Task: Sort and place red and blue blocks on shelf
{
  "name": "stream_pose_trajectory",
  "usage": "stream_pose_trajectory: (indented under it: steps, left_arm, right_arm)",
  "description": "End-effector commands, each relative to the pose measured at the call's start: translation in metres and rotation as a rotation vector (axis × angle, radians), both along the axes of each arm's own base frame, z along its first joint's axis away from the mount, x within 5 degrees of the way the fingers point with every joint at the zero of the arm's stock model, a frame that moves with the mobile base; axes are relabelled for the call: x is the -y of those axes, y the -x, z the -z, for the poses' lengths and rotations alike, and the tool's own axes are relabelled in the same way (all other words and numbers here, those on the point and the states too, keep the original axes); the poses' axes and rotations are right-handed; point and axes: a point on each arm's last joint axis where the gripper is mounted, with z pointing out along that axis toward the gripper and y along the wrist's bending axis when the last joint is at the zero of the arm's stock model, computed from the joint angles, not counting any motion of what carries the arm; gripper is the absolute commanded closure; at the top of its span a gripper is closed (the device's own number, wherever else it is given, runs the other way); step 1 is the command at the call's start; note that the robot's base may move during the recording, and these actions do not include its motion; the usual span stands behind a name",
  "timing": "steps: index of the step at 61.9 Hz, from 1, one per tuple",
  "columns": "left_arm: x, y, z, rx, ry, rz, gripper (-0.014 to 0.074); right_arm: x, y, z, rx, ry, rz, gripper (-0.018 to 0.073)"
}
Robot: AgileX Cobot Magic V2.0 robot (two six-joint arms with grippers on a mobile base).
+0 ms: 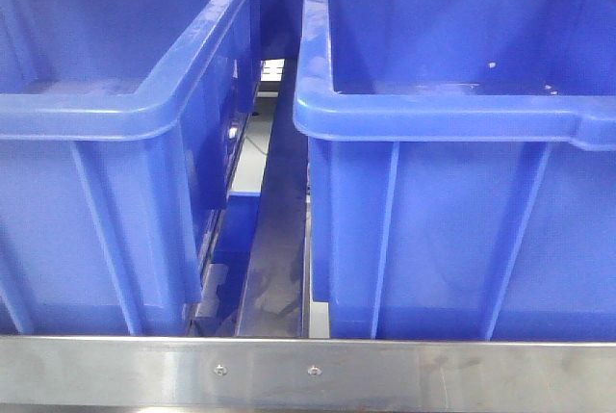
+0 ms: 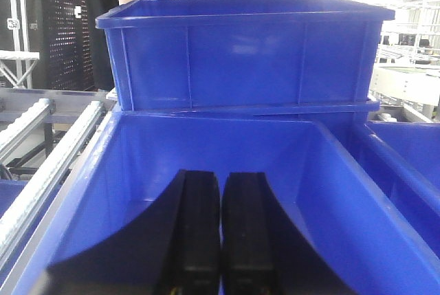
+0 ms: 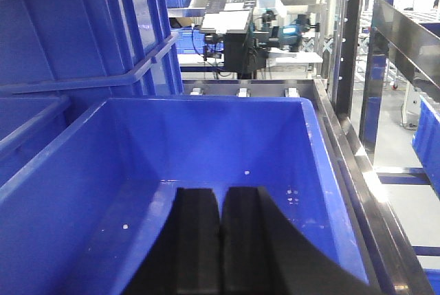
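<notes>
We log two blue bins on the shelf. Left tool and right tool: fingers pressed together (each above a bin). We see no blocks.

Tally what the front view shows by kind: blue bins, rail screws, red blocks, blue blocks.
Blue bins: 2
Rail screws: 2
Red blocks: 0 in view
Blue blocks: 0 in view
Total: 4
</notes>
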Motion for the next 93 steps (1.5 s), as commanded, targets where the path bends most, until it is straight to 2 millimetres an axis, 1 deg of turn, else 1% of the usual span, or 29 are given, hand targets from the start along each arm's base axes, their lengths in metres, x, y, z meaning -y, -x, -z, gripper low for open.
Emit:
stream_pose_trajectory:
  steps: [1, 11, 20, 25, 29, 32, 38, 47, 58, 63, 66, 93]
  left_arm:
    - [-0.001, 0.003, -0.017, 0.100, 0.013, -0.009, 0.0463]
    - [-0.001, 0.003, -0.017, 0.100, 0.013, -0.009, 0.0463]
    - [-0.001, 0.003, -0.017, 0.100, 0.013, -0.009, 0.0463]
    - [-0.001, 0.003, -0.017, 0.100, 0.013, -0.009, 0.0463]
    - [-0.001, 0.003, -0.017, 0.100, 0.013, -0.009, 0.0463]
    - [-0.001, 0.003, -0.017, 0.100, 0.013, -0.009, 0.0463]
    - [-0.001, 0.003, -0.017, 0.100, 0.013, -0.009, 0.0463]
    - [-0.001, 0.003, -0.017, 0.100, 0.013, -0.009, 0.0463]
    - [-0.001, 0.003, -0.017, 0.100, 0.013, -0.009, 0.0463]
    - [-0.001, 0.002, -0.017, 0.098, 0.013, -0.009, 0.0463]
    - [-0.001, 0.002, -0.017, 0.098, 0.013, -0.009, 0.0463]
    - [-0.001, 0.002, -0.017, 0.098, 0.013, -0.009, 0.0463]
  right_arm:
    - [0.002, 0.002, -0.016, 0.103, 0.004, 0.021, 0.0502]
    - [0.002, 0.002, -0.013, 0.093, 0.005, 0.020, 0.0502]
    - [0.004, 0.009, -0.014, 0.117, 0.004, 0.043, 0.0502]
    - [0.007, 0.014, -0.009, 0.125, 0.043, 0.084, 0.0502]
    - [0.008, 0.017, 0.003, 0.106, 0.116, 0.123, 0.0502]
    - [0.010, 0.018, 0.017, 0.076, 0.144, 0.143, 0.0502]
    - [0.010, 0.021, 0.039, 0.053, 0.134, 0.144, 0.0502]
    - [0.010, 0.026, 0.066, 0.040, 0.120, 0.141, 0.0502]
    - [0.009, 0.032, 0.092, 0.068, 0.095, 0.140, 0.0502]
    - [0.010, 0.030, 0.103, 0.075, 0.094, 0.142, 0.0502]
    - [0.010, 0.029, 0.105, 0.050, 0.095, 0.140, 0.0502]
    - [0.010, 0.031, 0.097, 0.130, 0.065, 0.147, 0.0502]
